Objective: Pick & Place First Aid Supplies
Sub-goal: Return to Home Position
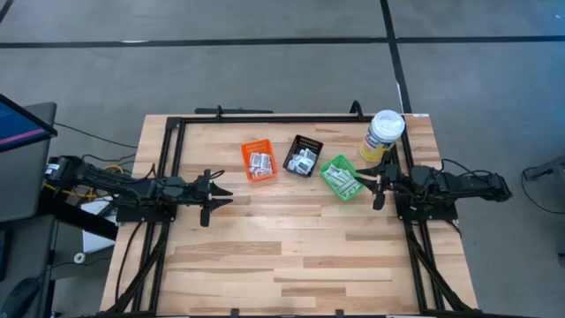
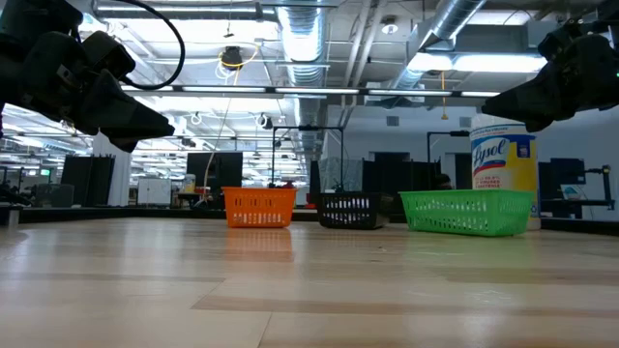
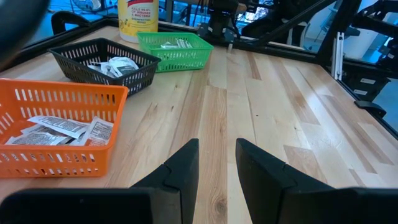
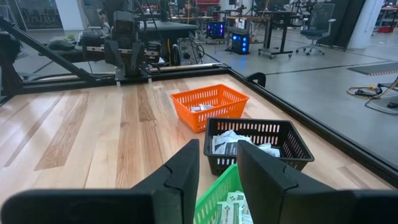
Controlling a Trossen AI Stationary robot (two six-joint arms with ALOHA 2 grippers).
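The first aid supplies are small paper packets lying in three small bins at the table's far middle. White squarish packets (image 3: 62,127) lie in the orange bin (image 1: 259,162), more white ones (image 4: 227,142) in the black bin (image 1: 304,156), and pale-green strips (image 4: 231,208) in the green bin (image 1: 341,177). My left gripper (image 1: 228,191) hovers level at the table's left, open, with nothing between its fingers (image 3: 186,163). My right gripper (image 1: 360,179) hovers at the right, open and holding nothing, its fingertips just above the green bin's near right corner.
A yellow canister with a white lid (image 1: 384,132) stands at the far right corner, behind the green bin. A black frame rail (image 1: 265,117) runs along the table's far, left and right sides. Bare wood (image 1: 291,247) fills the near half of the table.
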